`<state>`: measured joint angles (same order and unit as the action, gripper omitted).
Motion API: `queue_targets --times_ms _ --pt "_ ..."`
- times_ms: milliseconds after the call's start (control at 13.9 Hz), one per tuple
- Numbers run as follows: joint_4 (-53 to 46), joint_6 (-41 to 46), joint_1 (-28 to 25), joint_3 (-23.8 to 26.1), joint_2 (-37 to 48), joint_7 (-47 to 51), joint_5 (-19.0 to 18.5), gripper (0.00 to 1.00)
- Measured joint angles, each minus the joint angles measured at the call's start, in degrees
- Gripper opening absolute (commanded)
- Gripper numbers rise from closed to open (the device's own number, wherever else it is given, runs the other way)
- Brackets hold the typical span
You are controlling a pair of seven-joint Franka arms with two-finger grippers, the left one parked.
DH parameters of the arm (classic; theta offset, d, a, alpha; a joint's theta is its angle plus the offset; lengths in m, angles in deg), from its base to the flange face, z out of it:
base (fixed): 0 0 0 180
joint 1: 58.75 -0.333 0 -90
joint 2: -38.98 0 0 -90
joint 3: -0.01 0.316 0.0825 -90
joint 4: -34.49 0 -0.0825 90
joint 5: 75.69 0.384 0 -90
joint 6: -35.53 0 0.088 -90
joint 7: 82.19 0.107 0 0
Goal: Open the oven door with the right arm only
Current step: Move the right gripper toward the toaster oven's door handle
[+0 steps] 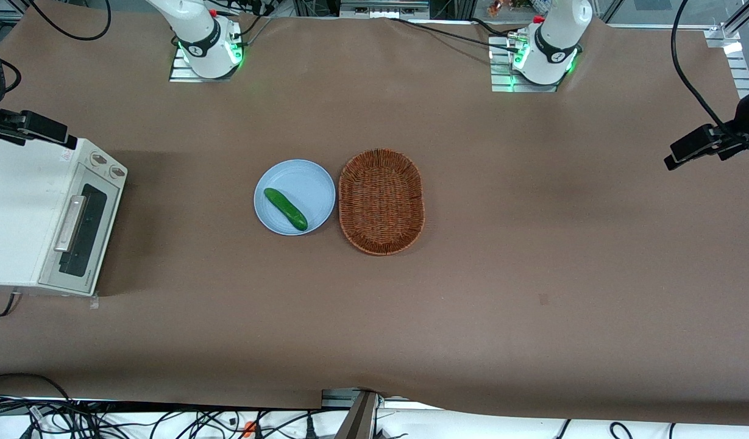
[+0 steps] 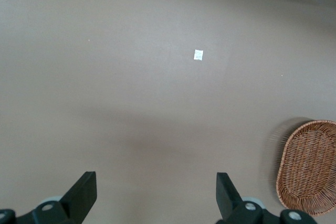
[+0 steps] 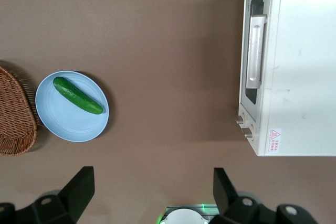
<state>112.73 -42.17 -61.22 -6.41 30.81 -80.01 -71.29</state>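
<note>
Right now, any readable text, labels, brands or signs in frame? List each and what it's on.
None can be read as words.
Warning sticker on top of the toaster oven: red triangle sign, print too small to read.
Marks around the two knobs beside the oven door: unreadable.
Small white tag on the table: no legible print.
The tool hangs open above the table, clear of the oven; no markings on it.

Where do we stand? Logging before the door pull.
Gripper open, high above table, clear of oven. Oven door shut, handle untouched. Nothing blocking.
</note>
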Motion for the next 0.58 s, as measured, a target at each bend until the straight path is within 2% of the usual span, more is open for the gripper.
queue_targets --times_ms 577 --pt "0.1 0.6 0.2 0.0 -0.7 0.0 -0.4 1.0"
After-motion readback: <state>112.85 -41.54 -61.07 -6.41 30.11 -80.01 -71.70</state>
